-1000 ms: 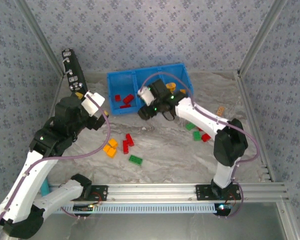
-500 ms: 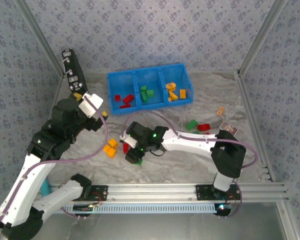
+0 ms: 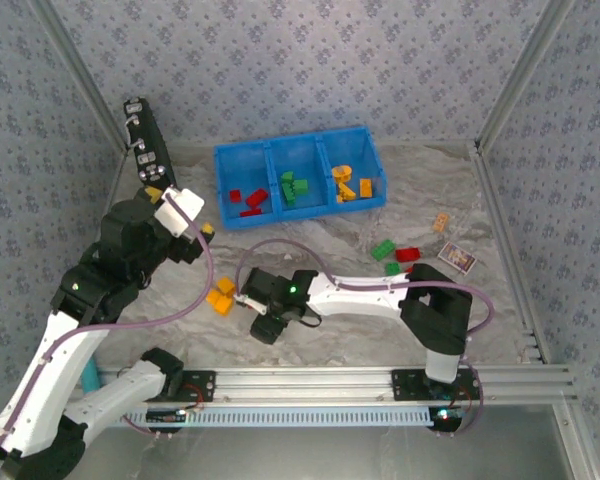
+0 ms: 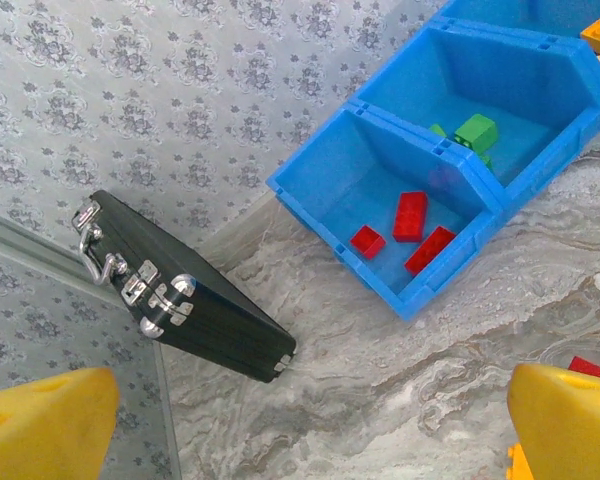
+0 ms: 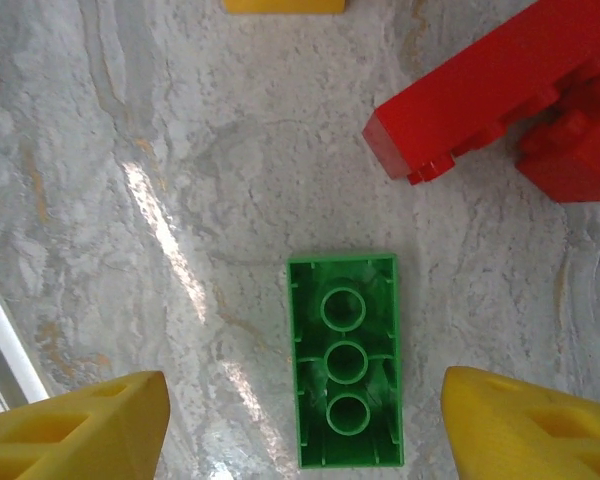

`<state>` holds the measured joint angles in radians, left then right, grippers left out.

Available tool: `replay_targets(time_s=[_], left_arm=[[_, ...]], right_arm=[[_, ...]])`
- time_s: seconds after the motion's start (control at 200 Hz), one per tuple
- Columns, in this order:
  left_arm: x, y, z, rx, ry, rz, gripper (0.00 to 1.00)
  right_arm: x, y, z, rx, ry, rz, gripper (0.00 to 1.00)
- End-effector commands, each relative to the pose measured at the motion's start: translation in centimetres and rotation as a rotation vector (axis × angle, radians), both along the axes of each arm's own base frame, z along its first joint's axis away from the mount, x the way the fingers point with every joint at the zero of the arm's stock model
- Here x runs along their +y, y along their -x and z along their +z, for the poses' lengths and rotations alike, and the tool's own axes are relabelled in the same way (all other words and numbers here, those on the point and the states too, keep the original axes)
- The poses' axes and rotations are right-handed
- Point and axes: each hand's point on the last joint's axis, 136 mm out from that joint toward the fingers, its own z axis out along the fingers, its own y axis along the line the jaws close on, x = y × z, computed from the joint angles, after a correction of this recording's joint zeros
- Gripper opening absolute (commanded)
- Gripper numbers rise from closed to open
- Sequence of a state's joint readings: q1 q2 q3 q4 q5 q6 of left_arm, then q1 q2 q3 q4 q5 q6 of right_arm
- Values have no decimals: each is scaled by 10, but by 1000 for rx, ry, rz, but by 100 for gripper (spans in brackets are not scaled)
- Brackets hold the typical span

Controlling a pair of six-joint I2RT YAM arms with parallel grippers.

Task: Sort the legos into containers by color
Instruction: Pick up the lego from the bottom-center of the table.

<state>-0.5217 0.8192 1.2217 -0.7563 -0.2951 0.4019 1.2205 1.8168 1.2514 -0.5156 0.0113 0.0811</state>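
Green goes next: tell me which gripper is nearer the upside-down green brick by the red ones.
Right. The right gripper hovers directly above the green brick, fingers open either side; the left gripper is raised well off to its left.

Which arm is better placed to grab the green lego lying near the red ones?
Right. The right gripper hovers open directly over the green lego, a finger on either side. The left gripper sits farther off, near the black case.
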Motion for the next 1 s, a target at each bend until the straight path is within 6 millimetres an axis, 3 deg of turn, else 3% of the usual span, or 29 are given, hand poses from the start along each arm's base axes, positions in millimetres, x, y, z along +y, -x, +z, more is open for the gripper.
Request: replay_targets(time_s=[0.0,0.185,0.39,0.685,0.885,0.995], left_arm=[[-4,1,5,-6,42,-18,100],[0,4,5,-6,36,-6,100],[0,3,5,-5,30,-4,100],[0,1,3,2,24,0,100],[-3,0,9,-2,36,-10,100],[-4,-1,4,5,32,-11,100]], right_arm=[[-8,2,-14,-21,95,45,75],[-9,-2,-26,-5,106,81,76],[-6,-6,-33,9,101,90,68],[-11,-11,-43,33,111,96,49],[-14,-18,-36,28,107,87,33],[-21,-25,-31,30,103,63,31]])
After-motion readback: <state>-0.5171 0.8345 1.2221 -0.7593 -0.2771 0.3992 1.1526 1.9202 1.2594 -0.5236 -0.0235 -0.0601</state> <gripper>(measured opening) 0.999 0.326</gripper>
